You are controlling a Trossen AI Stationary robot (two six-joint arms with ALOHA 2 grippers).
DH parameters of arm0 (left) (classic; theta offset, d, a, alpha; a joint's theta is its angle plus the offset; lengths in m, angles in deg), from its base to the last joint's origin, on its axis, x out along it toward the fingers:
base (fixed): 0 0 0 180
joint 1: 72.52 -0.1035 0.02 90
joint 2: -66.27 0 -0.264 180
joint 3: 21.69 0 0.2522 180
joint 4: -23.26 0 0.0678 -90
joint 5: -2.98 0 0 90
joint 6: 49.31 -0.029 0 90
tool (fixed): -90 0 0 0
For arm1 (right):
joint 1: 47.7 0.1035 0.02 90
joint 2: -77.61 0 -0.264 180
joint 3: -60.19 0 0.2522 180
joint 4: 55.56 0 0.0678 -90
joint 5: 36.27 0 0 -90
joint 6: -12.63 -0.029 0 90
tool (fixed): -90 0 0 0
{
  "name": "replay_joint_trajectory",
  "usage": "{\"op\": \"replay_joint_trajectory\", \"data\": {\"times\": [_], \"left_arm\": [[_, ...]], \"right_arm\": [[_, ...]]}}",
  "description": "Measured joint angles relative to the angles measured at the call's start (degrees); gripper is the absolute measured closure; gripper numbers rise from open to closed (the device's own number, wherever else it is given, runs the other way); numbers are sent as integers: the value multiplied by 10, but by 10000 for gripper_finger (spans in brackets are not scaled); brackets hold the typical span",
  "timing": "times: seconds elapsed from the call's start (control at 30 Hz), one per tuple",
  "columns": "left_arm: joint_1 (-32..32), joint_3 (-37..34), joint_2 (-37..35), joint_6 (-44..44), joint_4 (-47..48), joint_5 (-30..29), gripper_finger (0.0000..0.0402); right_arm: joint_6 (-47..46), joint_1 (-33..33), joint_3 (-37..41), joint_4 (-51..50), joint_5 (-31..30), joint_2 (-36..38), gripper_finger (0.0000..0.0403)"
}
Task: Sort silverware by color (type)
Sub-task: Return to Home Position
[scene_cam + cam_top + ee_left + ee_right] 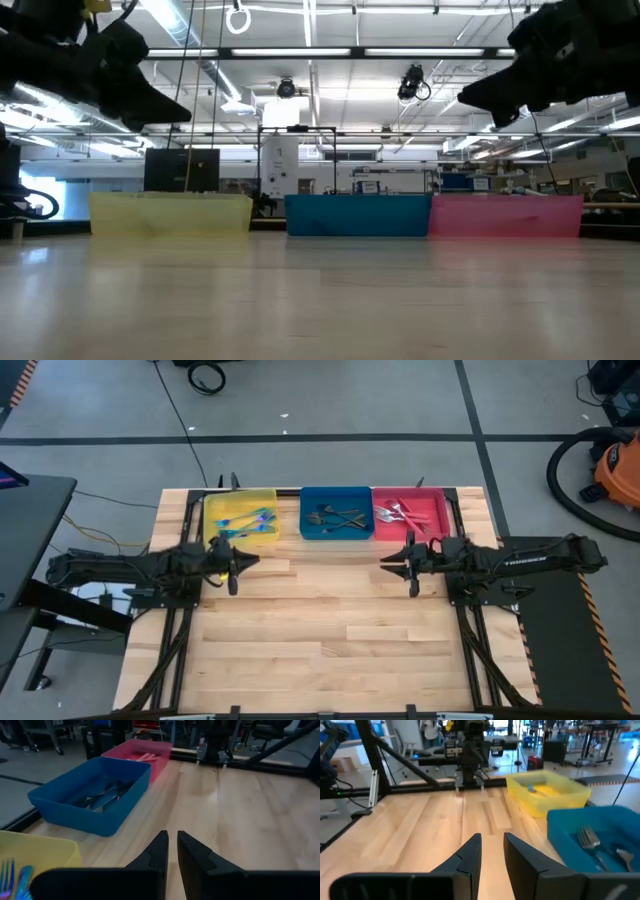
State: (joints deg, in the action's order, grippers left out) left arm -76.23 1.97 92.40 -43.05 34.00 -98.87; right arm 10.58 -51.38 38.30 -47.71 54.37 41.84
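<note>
We judge the silverware (340,517) light, stiff and slippery, best pinched across a handle. It lies sorted in 3 trays beyond both pincers: teal pieces in the yellow tray (241,501), grey in the blue tray (337,494), red in the red tray (410,494). The left pincer (236,565) and right pincer (405,564) hover above the bench (320,630), each slightly parted, holding nothing.

The wooden table (330,630) lies bare from its centre out to six o'clock, open passage. At twelve o'clock the yellow tray (241,517), blue tray (337,513) and red tray (410,512) stand in a row. Left gripper (252,560) at nine, right gripper (385,565) at three, flank the middle.
</note>
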Motion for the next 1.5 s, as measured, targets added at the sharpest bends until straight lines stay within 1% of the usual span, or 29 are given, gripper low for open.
{"op": "replay_joint_trajectory", "data": {"times": [0.13, 0.3, 0.57, 0.67, 0.87, 1.03, 1.23, 1.33, 1.5], "left_arm": [[18, -30, 0, -20, -26, -20, 361], [39, -66, 0, -39, -52, -21, 361], [58, -92, 0, -42, -67, -36, 361], [67, -94, 1, -40, -60, -37, 361], [81, -94, 1, -62, -79, -56, 361], [81, -94, 1, -74, -70, -56, 361], [81, -94, 1, -63, -64, -55, 361], [81, -94, 1, -56, -45, -55, 361], [81, -94, 1, -53, -43, -55, 361]], "right_arm": [[-13, 0, 14, -2, 3, 0, 313], [-15, 1, 38, 15, 13, 0, 313], [-34, 0, 74, 39, 24, 0, 313], [-39, 1, 78, 43, 24, 0, 313], [-25, 1, 78, 41, 24, -4, 313], [-27, 1, 78, 13, 8, -15, 313], [-42, 1, 78, 9, 5, -21, 313], [-32, 1, 78, 9, 5, -21, 313], [-25, 1, 78, 10, 5, -21, 313]]}}
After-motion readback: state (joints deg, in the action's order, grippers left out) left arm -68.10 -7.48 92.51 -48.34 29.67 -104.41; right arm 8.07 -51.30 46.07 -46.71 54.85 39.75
